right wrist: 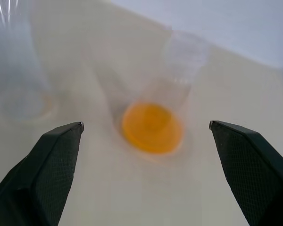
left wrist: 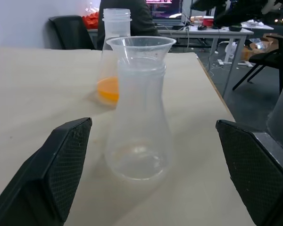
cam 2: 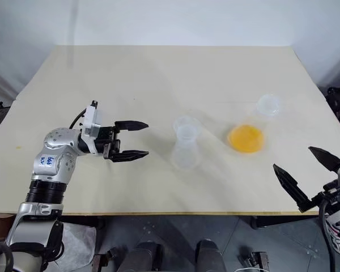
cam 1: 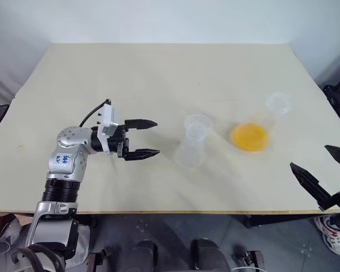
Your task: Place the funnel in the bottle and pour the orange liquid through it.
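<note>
Funnel (cam 1: 198, 126) sits in the bottle (cam 1: 191, 152) mid-bench; orange liquid (cam 1: 250, 136) waits in the flask (cam 1: 263, 124) beside it. Left gripper (cam 1: 149, 137) and right gripper (cam 1: 323, 173) both open, empty.

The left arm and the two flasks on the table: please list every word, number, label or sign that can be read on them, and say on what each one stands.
Left arm's silver joint housing: blue handwritten marks, too small to read.
Bottle: no text or scale marks seen.
Funnel seated in the bottle's neck: none.
Clear flask holding the orange liquid: none.
Table: none.
</note>
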Motion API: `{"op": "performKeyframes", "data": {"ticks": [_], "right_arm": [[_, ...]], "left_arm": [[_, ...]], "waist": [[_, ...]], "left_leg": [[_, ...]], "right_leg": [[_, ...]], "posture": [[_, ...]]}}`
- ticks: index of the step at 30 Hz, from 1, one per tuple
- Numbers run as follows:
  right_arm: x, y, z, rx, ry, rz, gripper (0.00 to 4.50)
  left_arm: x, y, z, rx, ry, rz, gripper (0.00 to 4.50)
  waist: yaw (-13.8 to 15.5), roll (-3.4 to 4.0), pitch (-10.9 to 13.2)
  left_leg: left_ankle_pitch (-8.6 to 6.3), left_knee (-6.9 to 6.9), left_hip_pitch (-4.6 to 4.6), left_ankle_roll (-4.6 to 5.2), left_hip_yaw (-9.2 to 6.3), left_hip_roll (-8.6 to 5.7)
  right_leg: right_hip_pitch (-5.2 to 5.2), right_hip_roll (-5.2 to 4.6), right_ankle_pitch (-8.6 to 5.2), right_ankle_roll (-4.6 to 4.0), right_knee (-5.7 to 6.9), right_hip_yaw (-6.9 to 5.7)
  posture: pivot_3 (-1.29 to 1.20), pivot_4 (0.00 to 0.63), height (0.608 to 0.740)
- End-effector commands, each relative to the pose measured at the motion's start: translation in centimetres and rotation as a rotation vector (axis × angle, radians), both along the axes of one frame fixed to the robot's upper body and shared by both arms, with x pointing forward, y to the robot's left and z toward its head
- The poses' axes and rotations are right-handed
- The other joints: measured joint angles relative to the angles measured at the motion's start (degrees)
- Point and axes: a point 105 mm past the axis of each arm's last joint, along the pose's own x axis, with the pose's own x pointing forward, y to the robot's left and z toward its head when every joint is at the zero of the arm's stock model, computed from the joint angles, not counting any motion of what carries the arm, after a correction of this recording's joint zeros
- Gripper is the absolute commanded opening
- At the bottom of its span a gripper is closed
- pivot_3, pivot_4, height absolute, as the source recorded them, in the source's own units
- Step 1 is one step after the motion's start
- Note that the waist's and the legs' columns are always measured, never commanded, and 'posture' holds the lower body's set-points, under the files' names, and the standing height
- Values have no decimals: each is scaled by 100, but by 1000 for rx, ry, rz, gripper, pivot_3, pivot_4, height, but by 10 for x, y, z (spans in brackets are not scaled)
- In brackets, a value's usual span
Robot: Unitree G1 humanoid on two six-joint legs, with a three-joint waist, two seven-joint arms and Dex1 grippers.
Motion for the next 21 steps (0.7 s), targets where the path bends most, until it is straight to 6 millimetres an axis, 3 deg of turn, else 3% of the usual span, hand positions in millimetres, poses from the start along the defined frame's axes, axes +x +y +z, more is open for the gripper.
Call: {"op": "performKeyframes", "data": {"ticks": [1, 7, 21], "right_arm": [[15, -6, -1, 39, 2, -24, 4500], [54, -13, -1, 70, -1, 21, 4500], [122, -8, 7, 126, -59, 92, 4500]], "left_arm": [[-2, 9, 7, -69, -35, 32, 4480], [-3, 17, -11, -52, -27, 61, 4480], [-9, 17, -14, -62, -66, 92, 4480]], "waist": [[-8, 0, 0], [-72, 2, 0], [-112, 5, -3]], "left_leg": [[0, 0, 0, 0, 1, -2], [0, -1, 2, -1, 0, 2], [0, 0, -1, 0, 4, -2]], "right_leg": [[0, -1, 0, 0, 0, 1], [-2, 1, 0, 0, 4, -2], [-4, -5, 0, 0, 0, -3]], "posture": [[0, 150, 740], [0, 150, 740], [0, 150, 740]]}}
